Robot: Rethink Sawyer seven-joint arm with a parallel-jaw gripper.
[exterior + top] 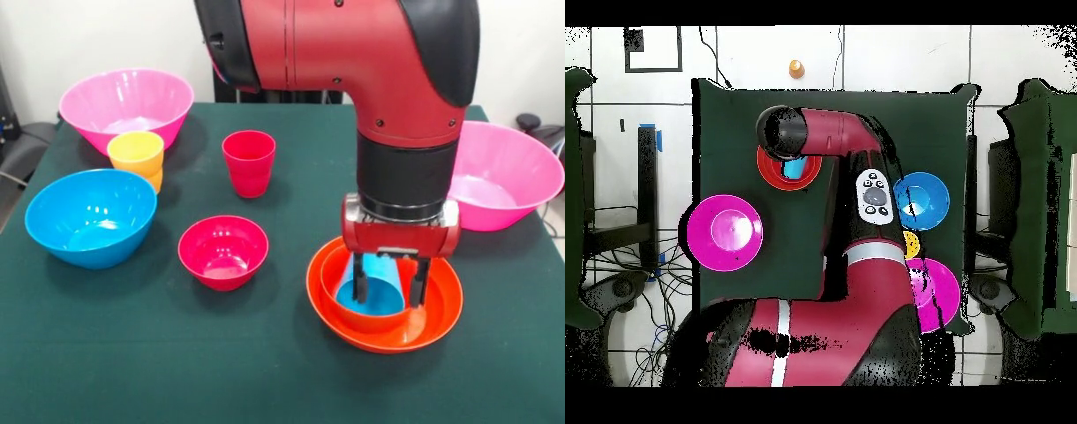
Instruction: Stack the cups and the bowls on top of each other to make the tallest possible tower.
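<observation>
Wide shallow orange bowl [385,331] nearest, small orange bowl [340,283] nested inside as tower base; claw [386,287] open over blue cup [378,291], apparently just released there.

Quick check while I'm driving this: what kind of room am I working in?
Probably a robotics lab: the green-covered table sits on a white tiled floor with taped markings and loose cables, and only plastic test bowls and cups on it.
</observation>
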